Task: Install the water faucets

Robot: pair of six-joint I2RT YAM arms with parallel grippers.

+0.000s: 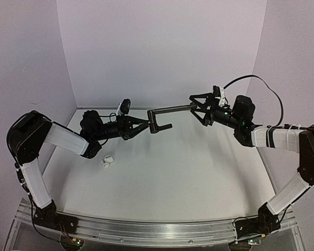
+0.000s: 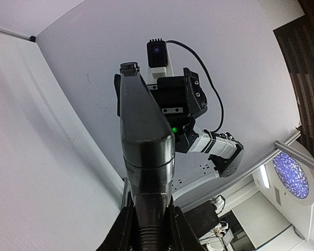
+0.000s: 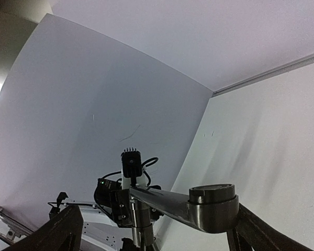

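Black faucet [image 1: 165, 112] hangs above the worktop [image 1: 188, 172], one end clamped in the left gripper [image 1: 142, 125]. The right gripper [image 1: 197, 107] stands wide open around its far tip. A white fitting [image 1: 108, 160] lies below.

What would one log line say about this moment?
left gripper: shut on black faucet, held above table | right gripper: open around its far end | white fitting: lying on table
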